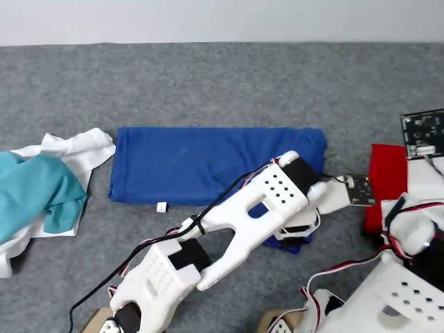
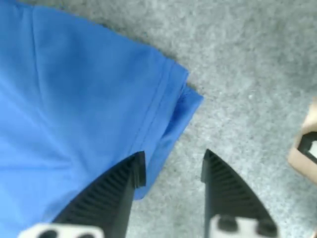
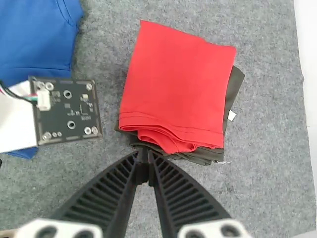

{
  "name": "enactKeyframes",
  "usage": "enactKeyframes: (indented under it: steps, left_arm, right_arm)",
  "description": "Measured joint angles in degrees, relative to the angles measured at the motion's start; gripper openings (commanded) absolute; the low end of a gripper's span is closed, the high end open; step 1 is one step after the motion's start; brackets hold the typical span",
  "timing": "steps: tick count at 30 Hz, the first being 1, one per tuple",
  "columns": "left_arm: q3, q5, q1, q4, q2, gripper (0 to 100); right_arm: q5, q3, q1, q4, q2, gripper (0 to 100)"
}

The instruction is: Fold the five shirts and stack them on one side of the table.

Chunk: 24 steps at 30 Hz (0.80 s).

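Note:
A blue shirt (image 1: pixel 208 164) lies partly folded as a long strip in the middle of the grey table. My left gripper (image 2: pixel 173 171) is open just above its corner (image 2: pixel 185 94), one finger over the blue cloth, the other over bare table. A folded red shirt (image 3: pixel 178 96) rests on a folded dark shirt (image 3: pixel 233 109) at the right side of the table (image 1: pixel 385 184). My right gripper (image 3: pixel 142 166) is shut and empty, hovering by the near edge of that stack. A white shirt (image 1: pixel 73 154) and a teal shirt (image 1: pixel 38 189) lie crumpled at the left.
The grey felt (image 1: pixel 222 83) runs bare along the far side. The left arm's camera board (image 3: pixel 67 110) sits between the blue shirt and the red stack. A tan object (image 2: pixel 304 148) lies near the left gripper.

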Motion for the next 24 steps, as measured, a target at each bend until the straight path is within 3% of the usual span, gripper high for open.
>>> enactKeyframes:
  steps: [14, 24]
  left_arm:
    - [0.0, -0.4, -0.6, -2.4, 10.0, 19]
    - [-0.9, -0.4, -1.1, -4.7, 11.4, 5]
  right_arm:
    - [1.8, 0.0, 0.0, 0.0, 0.0, 1.0]
    - [2.6, 0.0, 0.0, 0.0, 0.0, 1.0]
